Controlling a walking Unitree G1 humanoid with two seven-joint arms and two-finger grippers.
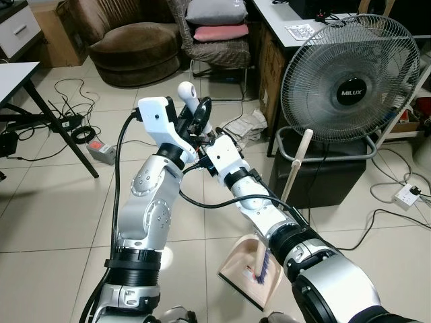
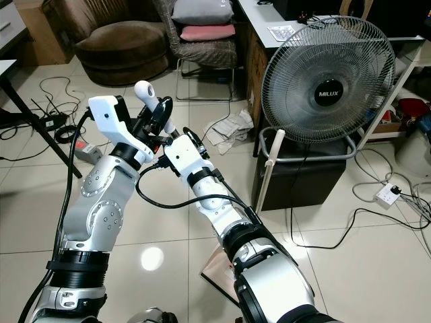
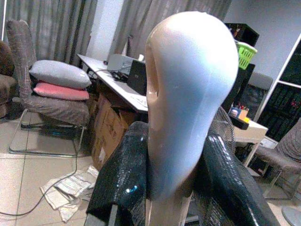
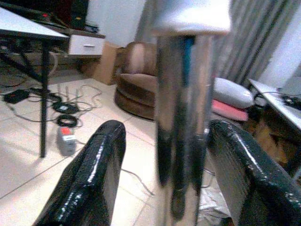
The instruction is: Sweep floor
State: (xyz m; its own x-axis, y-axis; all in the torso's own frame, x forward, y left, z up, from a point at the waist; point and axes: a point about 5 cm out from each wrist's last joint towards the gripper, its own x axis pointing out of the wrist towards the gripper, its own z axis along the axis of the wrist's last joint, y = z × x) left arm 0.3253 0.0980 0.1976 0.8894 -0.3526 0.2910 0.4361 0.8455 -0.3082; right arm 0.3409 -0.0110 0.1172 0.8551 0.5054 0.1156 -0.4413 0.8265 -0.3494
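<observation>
Gripping the broom handle (image 1: 186,94) with the left set of fingers, left gripper (image 1: 195,111) above right gripper (image 2: 176,138), we should sweep toward the dustpan (image 1: 244,264) with short strokes.

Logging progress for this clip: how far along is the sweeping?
Done: the broom is picked up, with the left gripper clamped on its knob and the right gripper at its pole. In hand: its bristles sit at the dustpan. Left: crumpled paper lies on the floor near the fan. I cannot tell the pan's contents.
</observation>
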